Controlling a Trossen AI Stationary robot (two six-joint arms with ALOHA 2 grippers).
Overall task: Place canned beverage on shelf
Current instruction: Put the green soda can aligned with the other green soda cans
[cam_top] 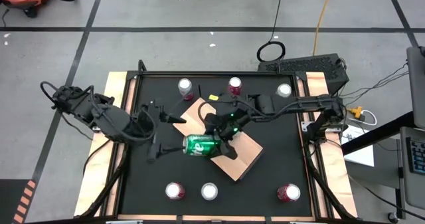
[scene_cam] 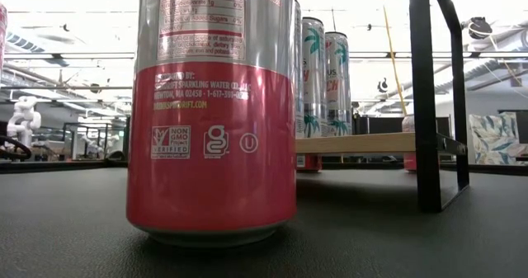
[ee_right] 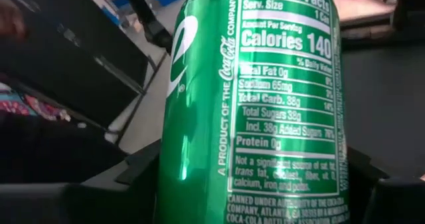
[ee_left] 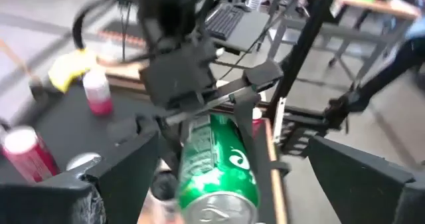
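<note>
A green can (cam_top: 201, 145) lies on its side over the left part of the shelf (cam_top: 240, 163), a tan board set cornerwise in the middle of the black table. My right gripper (cam_top: 222, 141) reaches in from the right and is shut on the can. My left gripper (cam_top: 159, 149) is open just left of the can. In the left wrist view the can's end (ee_left: 216, 207) faces the camera, and the two left fingers (ee_left: 126, 177) stand wide apart on either side without touching it. The can fills the right wrist view (ee_right: 255, 104). My right gripper pinches the green can's side wall (ee_left: 229, 127) between its two fingers (ee_left: 251, 114), toward the can's right end. The fingers come from the table's far right, slanting down, and lie across the can. The can lies level on its side; whether it touches the board I cannot tell.
Upright cans stand along the far edge (cam_top: 185, 86) (cam_top: 235, 85) (cam_top: 284, 90) and the near edge (cam_top: 174, 191) (cam_top: 209, 191) (cam_top: 288, 193). In the low view a red can (scene_cam: 210, 113) stands close in front, with the shelf board (scene_cam: 363, 142) and its black rod (scene_cam: 425, 96) behind.
</note>
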